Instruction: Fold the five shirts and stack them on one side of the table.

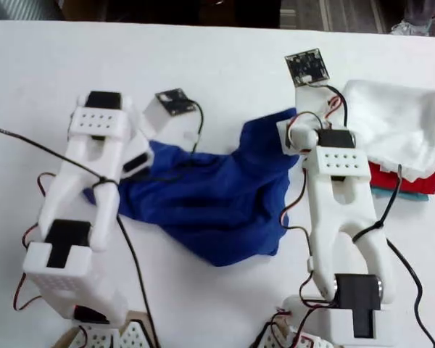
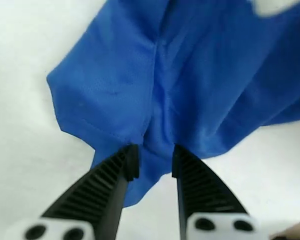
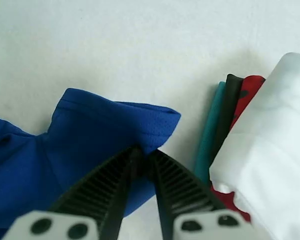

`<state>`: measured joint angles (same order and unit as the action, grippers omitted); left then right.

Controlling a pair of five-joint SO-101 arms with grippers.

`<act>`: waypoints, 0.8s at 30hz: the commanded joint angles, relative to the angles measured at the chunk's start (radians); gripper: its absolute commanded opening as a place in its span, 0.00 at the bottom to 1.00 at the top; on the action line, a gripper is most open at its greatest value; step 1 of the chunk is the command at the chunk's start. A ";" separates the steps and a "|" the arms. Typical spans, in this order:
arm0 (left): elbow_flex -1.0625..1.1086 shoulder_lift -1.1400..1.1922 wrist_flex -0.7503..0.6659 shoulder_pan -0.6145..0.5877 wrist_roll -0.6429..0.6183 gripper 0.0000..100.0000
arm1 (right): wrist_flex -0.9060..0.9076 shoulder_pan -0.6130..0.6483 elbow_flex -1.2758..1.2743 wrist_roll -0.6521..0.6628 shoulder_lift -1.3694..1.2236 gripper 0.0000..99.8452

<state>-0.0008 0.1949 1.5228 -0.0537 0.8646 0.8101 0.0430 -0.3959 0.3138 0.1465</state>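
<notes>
In the middle of the high view, the blue shirt (image 1: 210, 196) lies crumpled on the tabletop (image 1: 225, 65). The left gripper (image 2: 151, 160) is open over the shirt's left end. The right gripper (image 3: 142, 155) is clamped on a hem corner at its upper right. At the right edge sits the stack (image 1: 399, 123) of folded shirts, white on top. The right hold looks thin and may slip if the cloth is stretched. A swing rightward could knock the stack askew.

The left arm (image 1: 87, 170) and right arm (image 1: 322, 225) are white printed plastic with black servo blocks (image 1: 67, 243), thin red and black cables (image 1: 130, 254), black ribbed gripper fingers (image 2: 110, 185) and round screw holes (image 3: 42, 226).
</notes>
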 commanded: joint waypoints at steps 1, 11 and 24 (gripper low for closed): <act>-0.039 -0.008 0.060 0.011 0.057 0.13 | -0.015 -0.002 0.051 -0.003 0.010 0.02; 0.041 -0.005 -0.089 -0.051 0.094 0.12 | -0.015 -0.002 0.051 -0.003 0.012 0.02; 0.131 -0.008 -0.181 -0.061 0.129 0.12 | -0.015 -0.002 0.052 -0.003 0.012 0.02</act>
<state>0.1327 0.1949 1.3679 -0.1013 0.9858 0.8101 0.0430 -0.3959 0.3138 0.1465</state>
